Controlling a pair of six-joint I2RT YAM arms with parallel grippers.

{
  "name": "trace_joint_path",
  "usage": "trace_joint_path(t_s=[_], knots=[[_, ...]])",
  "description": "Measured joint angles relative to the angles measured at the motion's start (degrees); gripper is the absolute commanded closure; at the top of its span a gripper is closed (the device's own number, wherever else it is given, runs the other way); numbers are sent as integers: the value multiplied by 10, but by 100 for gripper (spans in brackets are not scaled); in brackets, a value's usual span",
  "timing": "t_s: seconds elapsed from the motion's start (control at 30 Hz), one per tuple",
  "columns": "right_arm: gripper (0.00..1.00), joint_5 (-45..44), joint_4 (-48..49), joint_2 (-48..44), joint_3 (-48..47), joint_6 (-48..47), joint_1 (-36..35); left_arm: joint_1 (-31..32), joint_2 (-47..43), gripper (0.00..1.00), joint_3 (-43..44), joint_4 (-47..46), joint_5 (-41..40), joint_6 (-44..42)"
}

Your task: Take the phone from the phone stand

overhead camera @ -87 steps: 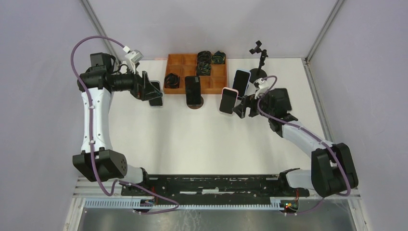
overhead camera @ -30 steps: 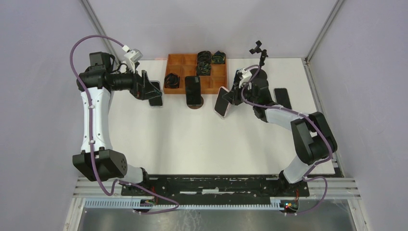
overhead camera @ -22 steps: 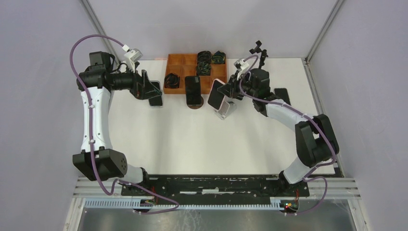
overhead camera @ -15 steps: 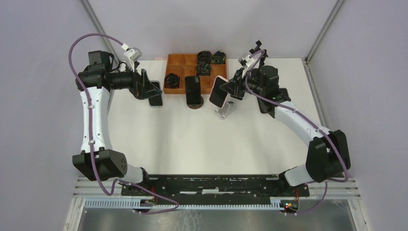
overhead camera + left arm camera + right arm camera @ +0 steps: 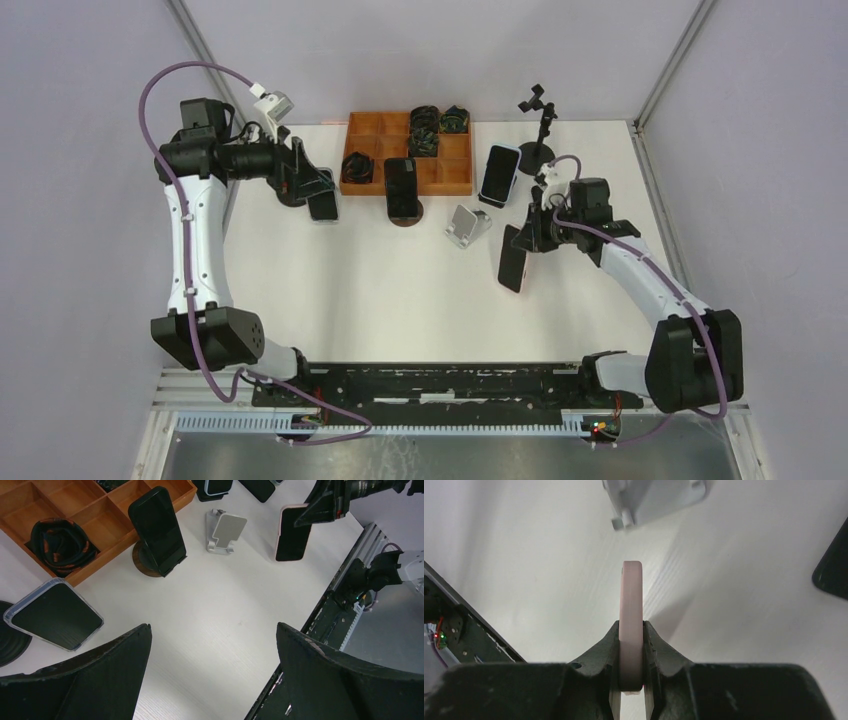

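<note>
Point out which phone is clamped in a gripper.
The pink-cased phone, pinched in the right gripper near the empty white stand; no gripper holds any other.

**Camera layout: one fixed overhead view, two wrist views**
The top external camera looks steeply down from the near side and takes in the whole white table point(image 5: 380, 290). The left wrist camera faces obliquely down across the table from its far left corner, at medium range. The right wrist camera sits close and sights edge-on along the pink-cased phone point(image 5: 631, 610). All three views share the grey plastic phone stand point(image 5: 467, 224).
</note>
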State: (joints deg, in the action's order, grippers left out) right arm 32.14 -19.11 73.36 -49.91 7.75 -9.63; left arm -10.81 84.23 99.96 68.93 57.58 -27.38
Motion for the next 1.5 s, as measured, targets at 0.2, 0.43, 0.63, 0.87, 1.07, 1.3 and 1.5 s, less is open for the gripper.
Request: trace_joint_path(t_s=[0.2, 0.43, 0.63, 0.87, 1.07, 1.3, 1.5], knots=[[100, -6, -32, 17, 41, -16, 30, 0, 3, 0, 7, 1, 0, 0], [70, 2, -12, 85, 10, -11, 32, 0, 3, 0, 7, 2, 0, 0], [71, -25, 24, 143, 1, -9, 35, 0, 3, 0, 7, 2, 0, 0], [57, -16, 50, 181, -6, 17, 33, 0, 3, 0, 7, 2, 0, 0], [50, -65, 39, 201, 4, 5, 11, 0, 3, 0, 3, 1, 0, 0], [40, -90, 43, 191, 22, 10, 8, 0, 3, 0, -1, -1, 0, 0], [30, -118, 29, 151, 51, 2, -2, 0, 3, 0, -1, -4, 2, 0]])
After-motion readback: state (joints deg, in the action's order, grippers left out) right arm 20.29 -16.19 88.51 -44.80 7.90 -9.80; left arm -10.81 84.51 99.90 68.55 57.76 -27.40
